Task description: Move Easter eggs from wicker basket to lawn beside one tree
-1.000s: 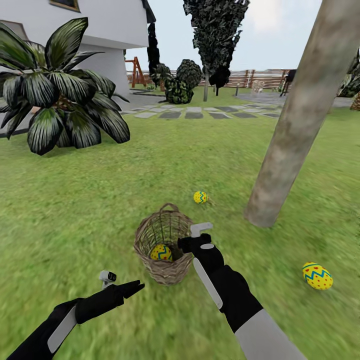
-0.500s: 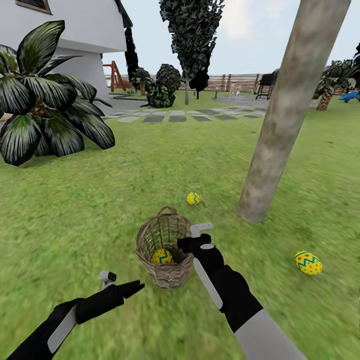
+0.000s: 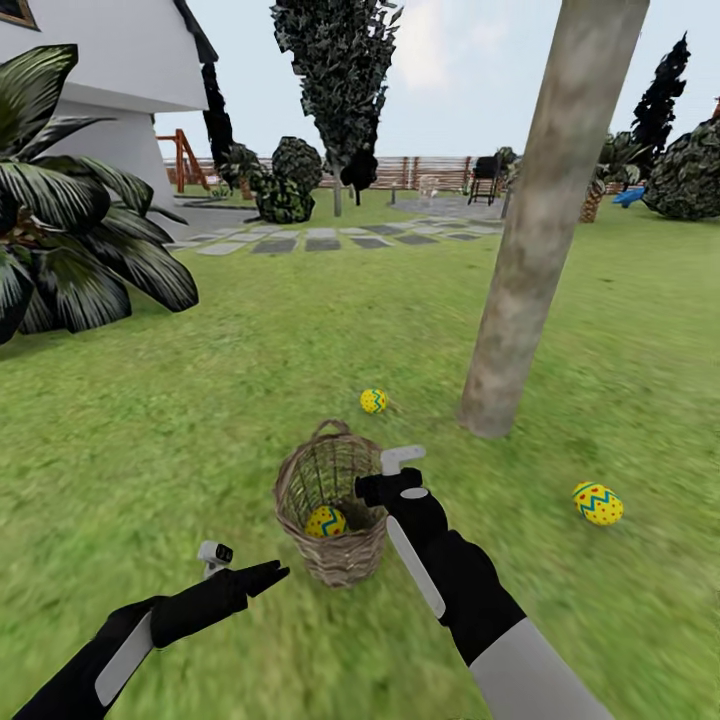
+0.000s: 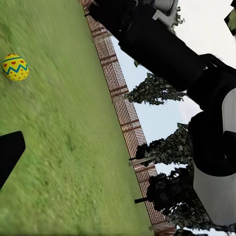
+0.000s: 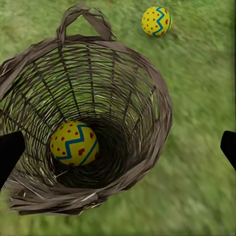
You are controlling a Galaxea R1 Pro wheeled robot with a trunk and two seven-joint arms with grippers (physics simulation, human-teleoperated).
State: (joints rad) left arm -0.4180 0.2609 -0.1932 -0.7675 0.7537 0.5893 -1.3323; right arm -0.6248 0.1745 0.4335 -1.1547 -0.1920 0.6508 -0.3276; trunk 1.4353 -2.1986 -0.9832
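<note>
Easter egg (image 5: 73,143) lies at bottom of wicker basket (image 3: 330,560); two eggs (image 3: 373,401) (image 3: 597,503) already on lawn (image 3: 250,370) near tree (image 3: 530,260). Right hand (image 3: 372,487) spread wide over rim; reach deep, centre egg, avoid snagging weave. Left hand (image 3: 262,576) empty, spread uncertain.

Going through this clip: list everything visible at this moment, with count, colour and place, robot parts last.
Eggs: three, yellow with blue zigzags and red dots. One inside the basket, one on the grass beyond the basket, one on the grass right of the trunk.
Basket: one, brown wicker, on the grass in front of the robot.
Tree trunk: one, grey-beige, right of the basket.
Palm: one, dark green, far left.
House: one, white, upper left.
Fence: brown slats, background.
Stepping stones: grey, mid-distance.
Left claw: black, over the grass, left of the basket.
Right claw: black, open, above the basket.
</note>
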